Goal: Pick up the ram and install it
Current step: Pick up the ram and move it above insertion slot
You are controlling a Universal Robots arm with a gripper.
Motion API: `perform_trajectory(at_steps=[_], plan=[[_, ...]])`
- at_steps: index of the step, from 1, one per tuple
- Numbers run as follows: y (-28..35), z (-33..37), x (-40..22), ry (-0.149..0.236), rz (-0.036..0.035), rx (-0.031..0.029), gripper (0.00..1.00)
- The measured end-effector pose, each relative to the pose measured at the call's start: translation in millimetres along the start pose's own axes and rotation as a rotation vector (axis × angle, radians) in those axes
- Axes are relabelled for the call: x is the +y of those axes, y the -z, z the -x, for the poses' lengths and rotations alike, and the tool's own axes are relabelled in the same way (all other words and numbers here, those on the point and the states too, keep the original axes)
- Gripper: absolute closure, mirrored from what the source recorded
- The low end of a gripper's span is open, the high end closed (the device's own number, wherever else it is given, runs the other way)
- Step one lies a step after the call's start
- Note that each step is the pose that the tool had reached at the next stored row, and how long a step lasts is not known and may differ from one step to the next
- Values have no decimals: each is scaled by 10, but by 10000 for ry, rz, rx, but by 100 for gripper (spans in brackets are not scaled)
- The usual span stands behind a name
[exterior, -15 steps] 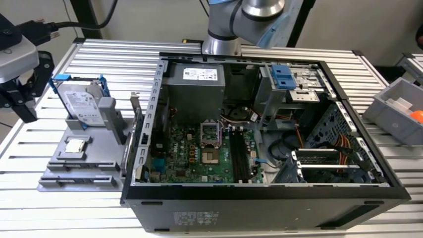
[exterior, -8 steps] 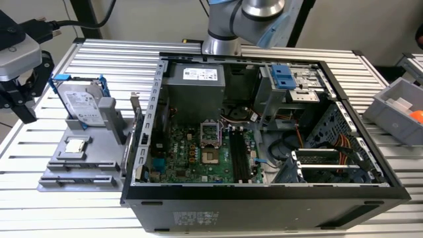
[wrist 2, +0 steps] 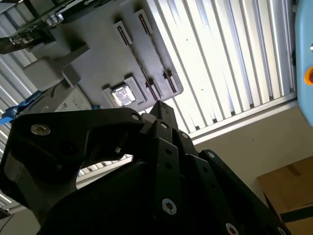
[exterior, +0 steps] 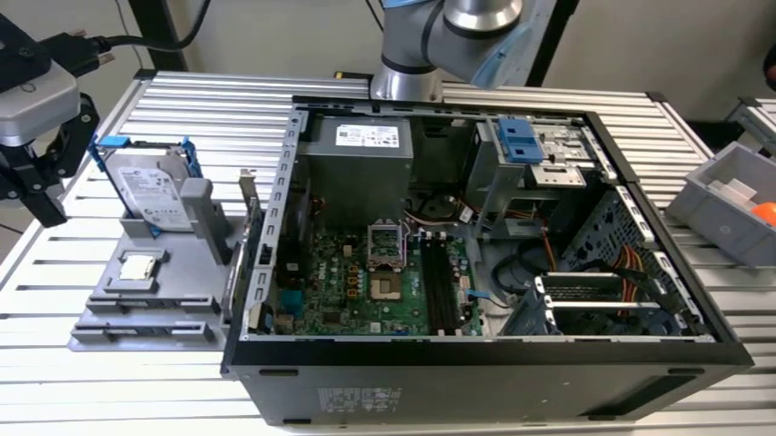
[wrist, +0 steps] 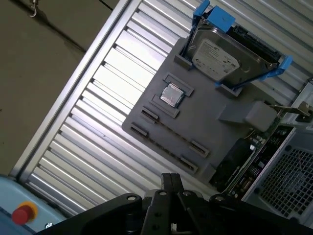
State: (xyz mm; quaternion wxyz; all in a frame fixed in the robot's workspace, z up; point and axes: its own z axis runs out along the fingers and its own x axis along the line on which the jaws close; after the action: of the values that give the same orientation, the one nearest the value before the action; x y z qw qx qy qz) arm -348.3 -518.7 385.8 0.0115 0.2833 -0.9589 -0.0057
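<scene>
A: How is the black linkage pincer [wrist: 171,184] held?

B: It is seen at the exterior view's left, raised over the slatted aluminium table [exterior: 194,100]. It is closed, and nothing is gripped.

A: And the ram?

B: Its place cannot be told. Long black memory slots [exterior: 437,286] are seen on the green motherboard [exterior: 352,286], but what is seated in them cannot be made out.

A: What is found nearest the pincer?

B: A silver boxy hard drive in a blue frame [exterior: 152,186] is propped on edge, tilted, just beside it, at the far end of a grey moulded fixture plate [exterior: 182,272]. A small square silver processor chip [exterior: 137,266] is laid in a recess nearer, and narrow clip slots [wrist: 146,115] are set toward the plate's near end.

A: What is placed between the pincer and the motherboard?

B: A green circuit card with a metal bracket [wrist: 261,156] is stood on edge at the plate's right, and beyond it the left wall of the open black computer case [exterior: 485,363] is raised. A grey plastic bin [exterior: 728,195] is set well apart at the exterior view's right.
</scene>
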Motion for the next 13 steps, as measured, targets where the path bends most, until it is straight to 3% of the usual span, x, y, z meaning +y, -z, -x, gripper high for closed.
perform_trajectory(at_steps=[6,10,13], plan=[[1,0,1,77,-21,-22,100],[1,0,0,177,-150,-206,100],[0,1,0,227,-187,-261,100]])
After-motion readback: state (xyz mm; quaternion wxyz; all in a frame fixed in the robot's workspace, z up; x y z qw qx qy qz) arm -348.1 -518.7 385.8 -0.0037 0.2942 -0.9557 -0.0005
